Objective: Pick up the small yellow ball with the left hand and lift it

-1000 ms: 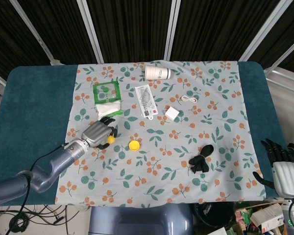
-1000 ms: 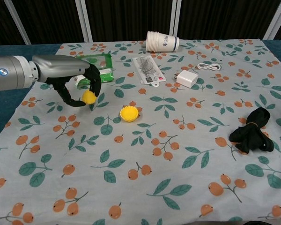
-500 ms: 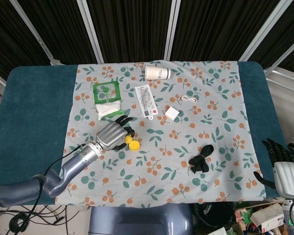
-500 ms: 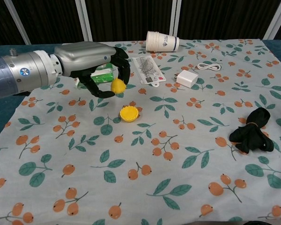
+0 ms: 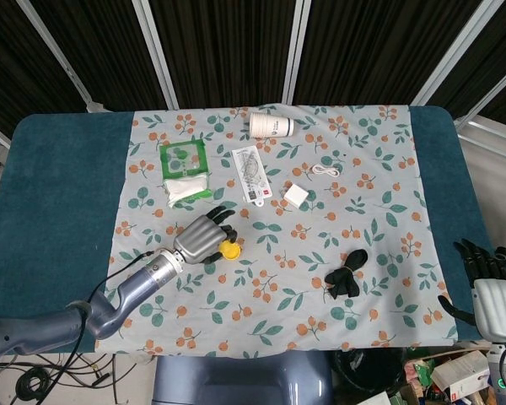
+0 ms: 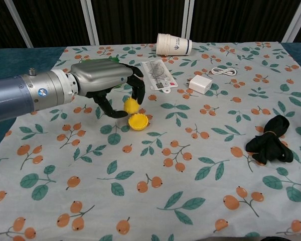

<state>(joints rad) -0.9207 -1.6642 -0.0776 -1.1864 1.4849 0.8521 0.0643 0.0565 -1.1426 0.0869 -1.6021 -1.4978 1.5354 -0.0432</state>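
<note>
Floral tablecloth (image 5: 379, 278) covers centre of table; teal surface (image 5: 59, 194) shows at left and right. Far edge, centre: stack of paper cups (image 5: 271, 126) on its side. Far left: green wipes pack (image 5: 185, 171). Right of it, flat printed packet (image 5: 251, 174), then white charger block (image 5: 296, 197) w/ coiled white cable (image 5: 325, 170) just beyond. Centre: yellow cap (image 6: 138, 121). Near right: black cloth bundle (image 5: 346, 273).

one ball (image 6: 131, 105), one yellow cap (image 6: 138, 121), two hands (image 6: 108, 80) (image 5: 492, 295)
</note>
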